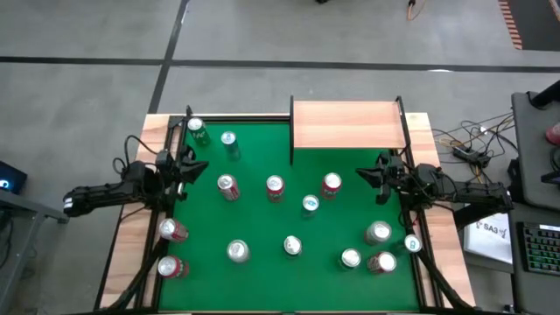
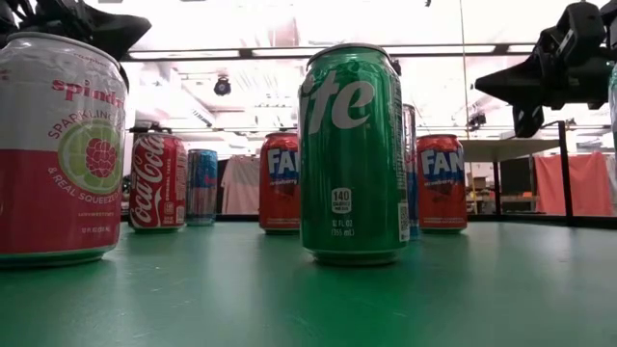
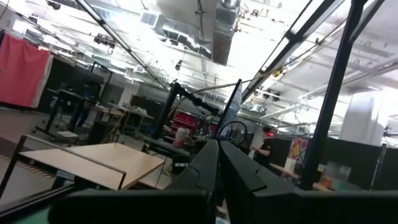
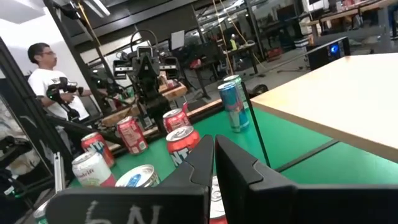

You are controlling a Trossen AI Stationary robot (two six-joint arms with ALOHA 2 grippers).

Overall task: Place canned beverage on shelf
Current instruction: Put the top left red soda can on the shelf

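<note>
shelf [image 1: 348,124] far edge, cans [image 1: 275,187] between, left gripper [image 1: 199,164] & right gripper [image 1: 363,173] both closed, empty

I'm driving a rig in what looks like a robotics lab or workshop. Past my right gripper [image 4: 214,163], beyond the green felt table [image 4: 298,158], a person [image 4: 46,74] in a white shirt stands among black metal frames and cluttered benches. Above and ahead of my left gripper [image 3: 219,163], exposed ductwork [image 3: 221,31] and strip lights run under an open ceiling. Beside the table, loose cables [image 1: 464,144] trail over a bare concrete floor [image 1: 262,31] and a keyboard sits on a dark desk.
</note>
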